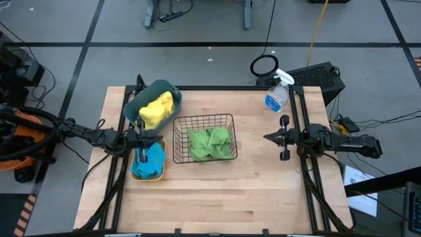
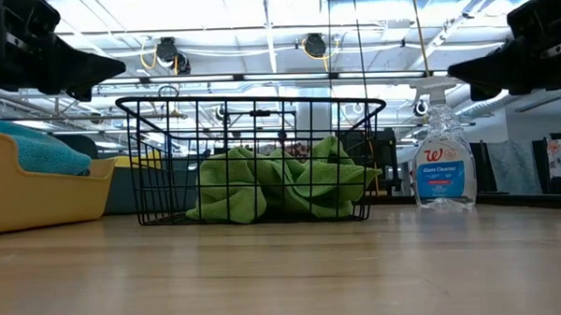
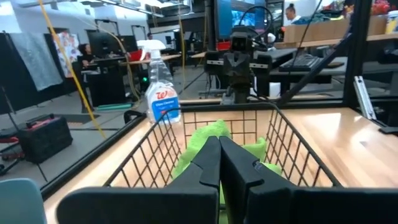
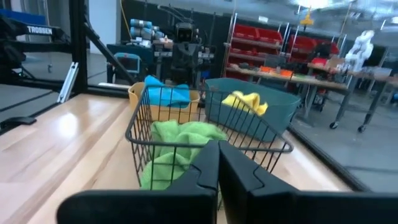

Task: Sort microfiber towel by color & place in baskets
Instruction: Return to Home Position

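Note:
A yellow towel [image 1: 158, 108] lies in the teal tub [image 1: 135, 105] at the far left. A green towel [image 1: 211, 143] fills the black wire basket [image 1: 176, 139] in the middle. A blue towel [image 1: 150, 160] lies in the yellow-orange bin [image 1: 160, 172] near the left. My left gripper [image 1: 156, 137] hangs shut and level over the bin's far end, pointing at the wire basket [image 3: 186, 127]. My right gripper [image 1: 266, 137] hangs shut and level to the basket's right, pointing at the basket [image 4: 144, 134]. Both grippers stand clear of the table.
A clear spray bottle [image 1: 277, 95] stands at the far right of the table, also in the low view [image 2: 443, 161]. Bare wood runs along the table's near side and between the wire basket and my right gripper. Black frame rails [image 1: 308, 172] line both sides.

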